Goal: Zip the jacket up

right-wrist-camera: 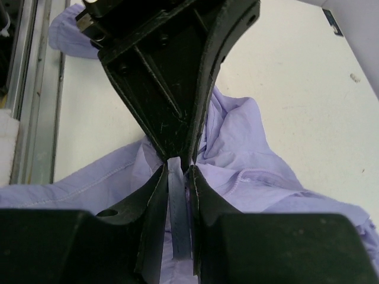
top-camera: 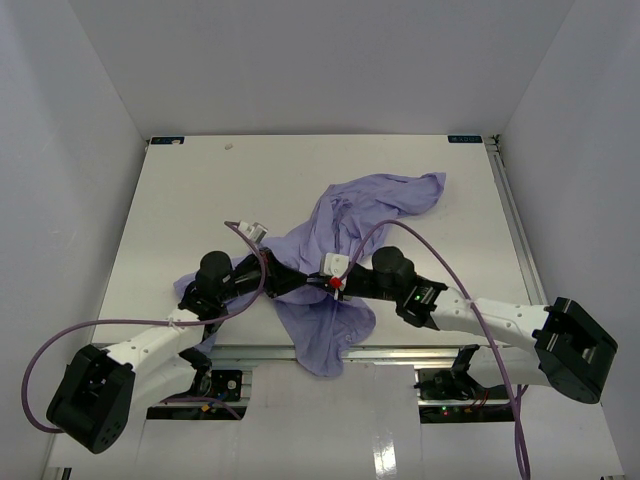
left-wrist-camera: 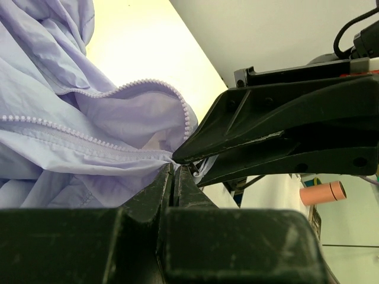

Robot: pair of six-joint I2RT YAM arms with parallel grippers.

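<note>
jacket [top-camera: 340, 245]: crumpled, tabletop [top-camera: 200, 190] centre, one end over near edge | left gripper [left-wrist-camera: 176, 170]: clamped on jacket at zip [left-wrist-camera: 89, 139] bottom | right gripper [right-wrist-camera: 178, 170]: narrow, nipping a jacket strip, tip to tip with left | advice: left anchors; right draws along teeth, cloth taut, or it snags

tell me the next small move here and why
Probably draw the right hand slowly away from the left hand, along the zipper teeth. Both hands are shut on the jacket where the two rows meet, the right on a narrow strip, and the rows lie apart beyond.
</note>
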